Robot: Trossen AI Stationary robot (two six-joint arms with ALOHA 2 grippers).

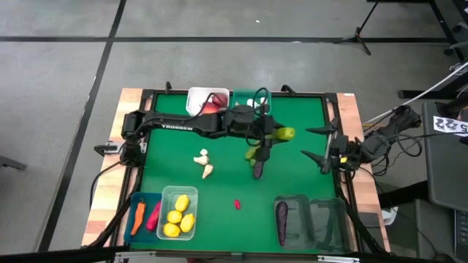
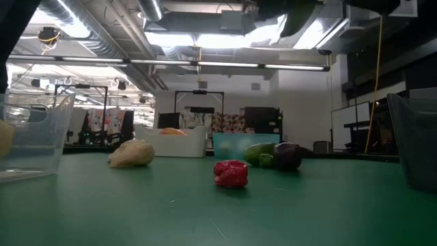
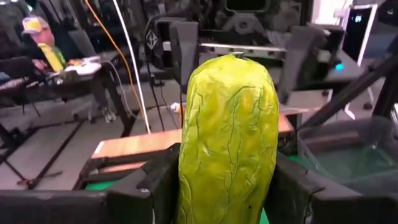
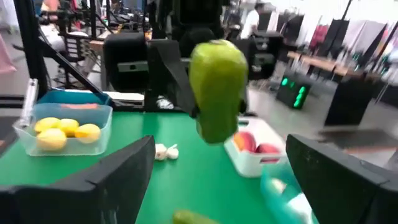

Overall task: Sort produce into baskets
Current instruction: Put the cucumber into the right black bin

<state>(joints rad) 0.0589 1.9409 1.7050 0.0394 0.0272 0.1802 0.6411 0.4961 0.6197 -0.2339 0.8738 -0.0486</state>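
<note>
Seen from above, at the lower left of the frame a blue rectangular plastic bin (image 1: 143,217) holds an orange carrot and a red chilli. Just beside it, a clear pale green plastic bin (image 1: 180,212) holds several glossy yellow lemons.

Moving right, two lumpy white garlic bulbs (image 1: 205,164) lie loose on the green desk (image 1: 175,146). At the upper middle sit a white plastic bin (image 1: 199,101) holding smooth red apples and, touching its side, a teal bin (image 1: 247,98). A small red chilli (image 1: 237,204) lies alone below centre.

Your left gripper (image 1: 276,133) hangs above the desk at centre frame. Its fingers (image 3: 155,186) clamp the lower part of a plump green toy cucumber (image 3: 227,134) from both sides, and the free end pokes out beyond them. The skin is finely veined and faintly shiny. It looks light and hollow, probably slightly squashy plastic, so a moderate squeeze across the middle should hold it; the rounded sides could slip if gripped near a tip.

On the desk below it lie another green cucumber (image 1: 253,153) and a dark purple eggplant (image 1: 259,170), touching end to end.

Further right, your right gripper (image 1: 316,143) waits at the desk's right edge, fingers spread wide and empty. At the lower right, two smoky dark transparent bins (image 1: 310,219) stand side by side; the left one holds a purple eggplant.
</note>
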